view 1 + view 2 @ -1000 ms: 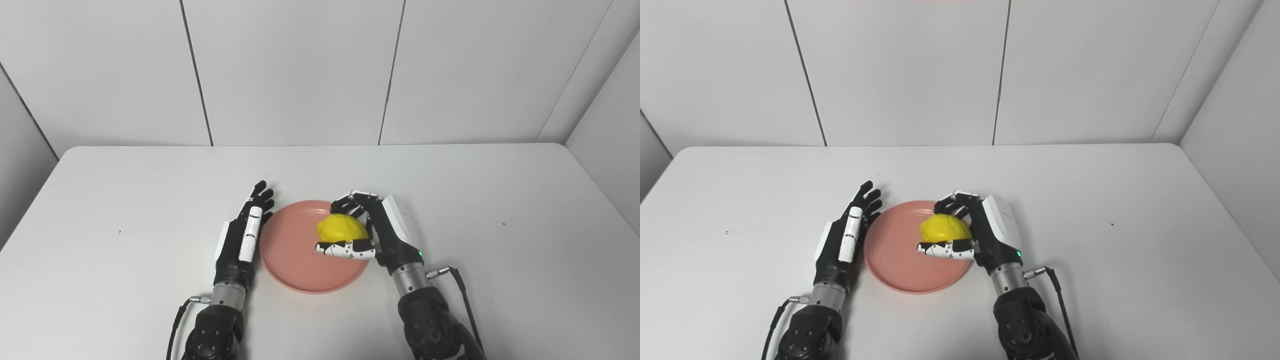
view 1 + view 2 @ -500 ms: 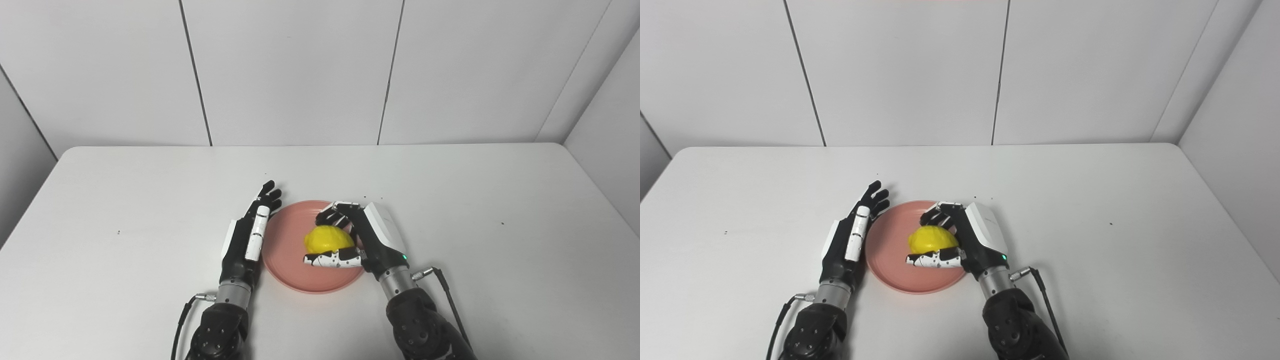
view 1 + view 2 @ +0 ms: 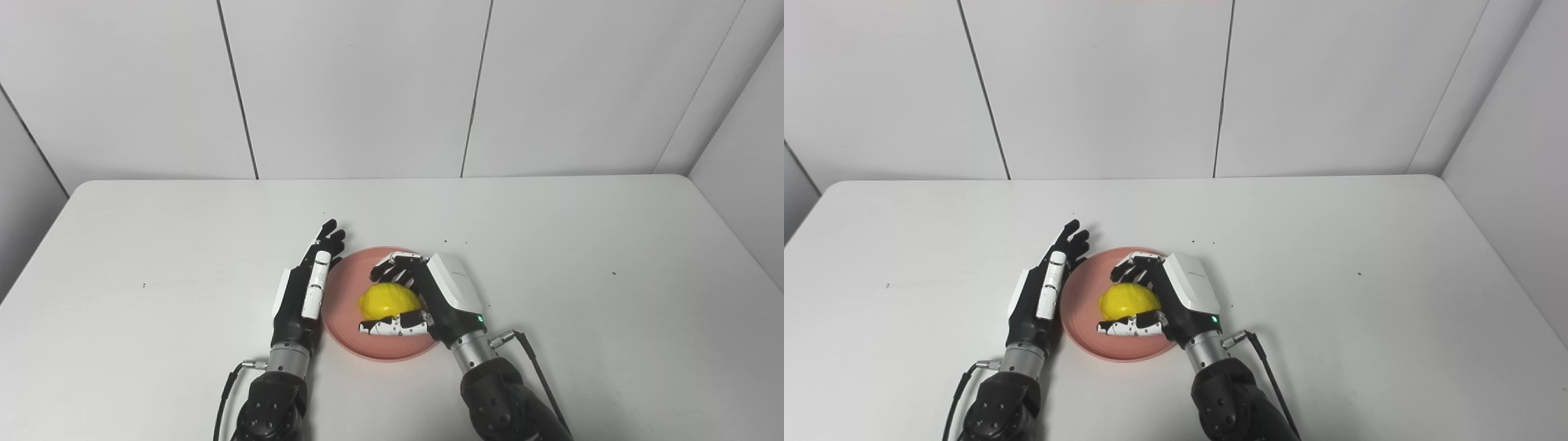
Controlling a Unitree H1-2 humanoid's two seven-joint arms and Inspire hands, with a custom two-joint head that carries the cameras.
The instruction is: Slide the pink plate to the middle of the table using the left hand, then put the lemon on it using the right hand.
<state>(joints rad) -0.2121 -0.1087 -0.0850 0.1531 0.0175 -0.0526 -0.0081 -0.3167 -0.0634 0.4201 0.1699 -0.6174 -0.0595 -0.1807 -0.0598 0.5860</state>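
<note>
right hand [image 3: 438, 294] is gripping the lemon [image 3: 388, 301] between thumb and curled fingers, lemon sitting over the middle of the pink plate [image 3: 343, 315]. left hand [image 3: 304, 293] is resting open, fingers straight along the rim. Lower until it's touching, then spread fingers slowly so it isn't rolling off

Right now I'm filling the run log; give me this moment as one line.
stage: placing | right hand: shut on lemon, over pink plate | left hand: open, at plate's left rim | lemon release: not yet
</note>
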